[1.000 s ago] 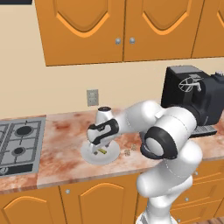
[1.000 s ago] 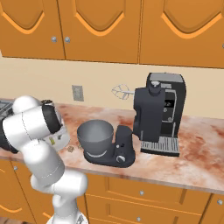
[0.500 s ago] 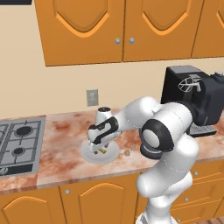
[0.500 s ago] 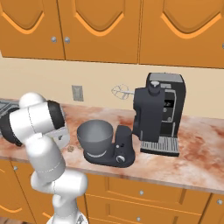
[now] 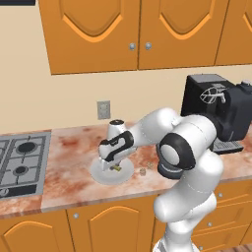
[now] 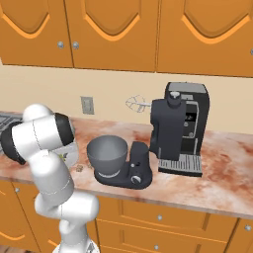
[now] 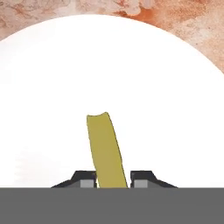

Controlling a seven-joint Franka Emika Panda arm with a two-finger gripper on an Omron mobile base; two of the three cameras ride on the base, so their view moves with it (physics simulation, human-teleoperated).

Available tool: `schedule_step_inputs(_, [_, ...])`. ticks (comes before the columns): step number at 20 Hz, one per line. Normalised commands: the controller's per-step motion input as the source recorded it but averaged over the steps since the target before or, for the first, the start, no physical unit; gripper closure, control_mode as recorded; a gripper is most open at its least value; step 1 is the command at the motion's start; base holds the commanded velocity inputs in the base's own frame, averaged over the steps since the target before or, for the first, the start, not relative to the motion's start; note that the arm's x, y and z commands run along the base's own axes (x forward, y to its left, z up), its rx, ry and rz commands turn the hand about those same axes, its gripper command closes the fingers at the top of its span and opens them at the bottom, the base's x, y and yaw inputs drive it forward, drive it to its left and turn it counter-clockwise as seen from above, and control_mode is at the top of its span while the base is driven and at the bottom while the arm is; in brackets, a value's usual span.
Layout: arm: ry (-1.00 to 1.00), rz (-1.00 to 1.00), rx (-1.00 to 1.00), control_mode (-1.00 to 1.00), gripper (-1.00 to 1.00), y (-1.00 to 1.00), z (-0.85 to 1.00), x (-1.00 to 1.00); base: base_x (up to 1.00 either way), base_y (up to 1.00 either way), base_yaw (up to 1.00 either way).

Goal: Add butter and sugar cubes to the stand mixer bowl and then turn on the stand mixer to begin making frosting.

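My gripper (image 7: 113, 179) is clamped on the butter (image 7: 106, 151) at lower centre, over the plate (image 7: 175, 100); next I lift it toward the bowl (image 6: 107, 154).

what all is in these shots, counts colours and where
butter: one, yellow-olive stick, on the plate, between the claw's tips
plate: one, white, on the counter right of the stove
sugar cubes: two, pale beige, on the counter right of the plate
stand mixer: one, dark grey, mid counter
stand mixer bowl: one, grey, on the mixer's base
coffee machine: one, black, right of the mixer
stove: one, grey, counter's left end
wall outlet: one, grey
claw: one, dark tips closed on the butter
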Motion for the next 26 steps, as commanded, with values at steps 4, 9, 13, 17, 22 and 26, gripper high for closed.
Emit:
schedule_step_inputs(4, [0.00,0.00,0.00,-1.00,1.00,0.00,-0.04,0.00,0.00,0.00,0.00])
schedule_step_inputs(9, [-0.02,0.00,0.00,-1.00,1.00,-0.02,0.22,-0.05,0.00,0.00,0.00])
schedule_step_inputs(13, [-0.04,0.00,0.00,-1.00,1.00,-0.17,0.85,-0.27,0.00,0.00,0.00])
schedule_step_inputs(17, [-0.03,0.00,0.00,-1.00,1.00,-0.36,0.96,-0.31,0.00,0.00,0.00])
schedule_step_inputs(22, [-0.05,-0.02,0.00,-1.00,1.00,-0.39,0.91,-0.18,0.00,0.00,0.00])
schedule_step_inputs(26, [-0.04,-0.06,0.00,-1.00,1.00,-0.47,0.79,-0.43,0.00,0.00,0.00])
